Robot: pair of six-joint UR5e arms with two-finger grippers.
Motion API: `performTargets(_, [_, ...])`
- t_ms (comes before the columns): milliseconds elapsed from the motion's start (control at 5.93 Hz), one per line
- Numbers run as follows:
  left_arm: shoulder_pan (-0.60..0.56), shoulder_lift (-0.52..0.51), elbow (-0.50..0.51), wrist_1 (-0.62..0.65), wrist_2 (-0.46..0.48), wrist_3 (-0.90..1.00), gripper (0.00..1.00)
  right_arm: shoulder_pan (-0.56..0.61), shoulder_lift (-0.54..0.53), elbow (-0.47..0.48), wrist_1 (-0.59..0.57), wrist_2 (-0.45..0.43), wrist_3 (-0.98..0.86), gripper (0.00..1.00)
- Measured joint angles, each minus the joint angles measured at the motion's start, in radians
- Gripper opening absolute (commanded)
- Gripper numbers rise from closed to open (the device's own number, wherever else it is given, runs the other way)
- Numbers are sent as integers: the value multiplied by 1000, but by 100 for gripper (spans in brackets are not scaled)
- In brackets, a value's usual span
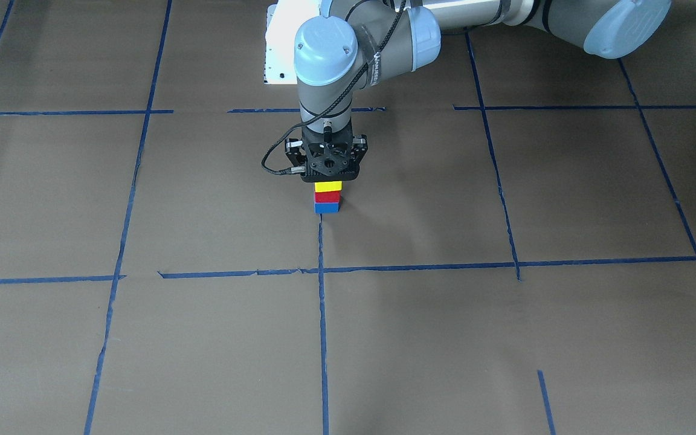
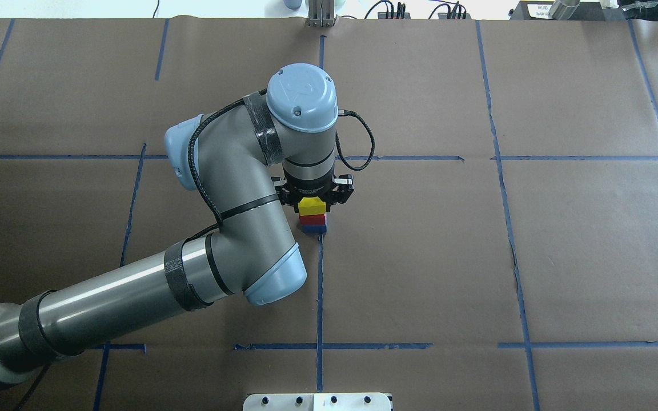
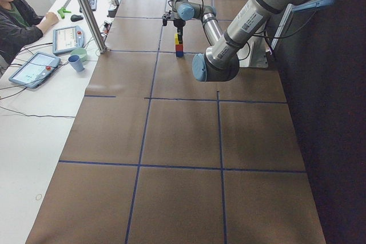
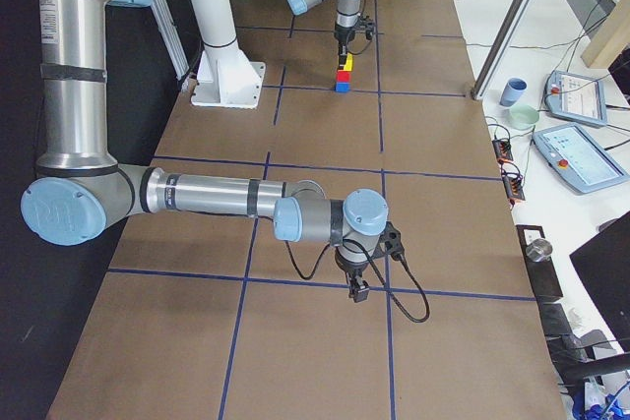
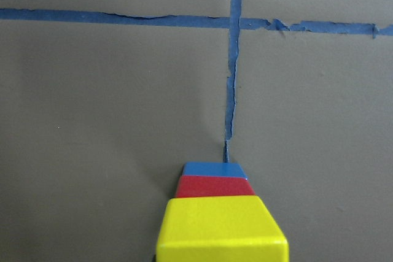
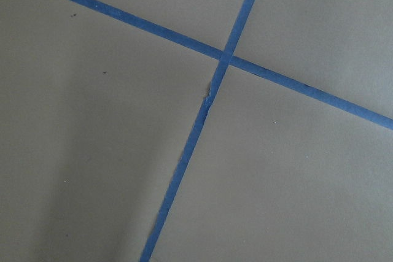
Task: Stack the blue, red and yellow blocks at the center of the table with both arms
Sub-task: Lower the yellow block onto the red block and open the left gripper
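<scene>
Care suits the left tool [image 1: 328, 176], closed on the yellow square block [image 1: 328, 186] topping red block [image 1: 327, 197] and blue block [image 1: 327, 208]: rise straight.

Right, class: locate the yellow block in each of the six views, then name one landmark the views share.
Front-facing: yellow block, just above centre, atop the stack.
Overhead: centre, slightly above the middle.
Exterior left: far, top centre.
Exterior right: far, top centre.
Left wrist: bottom centre, large.
Right wrist: not in it.
Landmark: the red block directly beneath it.
</scene>
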Motion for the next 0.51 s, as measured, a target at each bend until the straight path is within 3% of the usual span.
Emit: performTargets(506, [1,2,1,-7,1,0,77,0,0,0,-1,0,0,100])
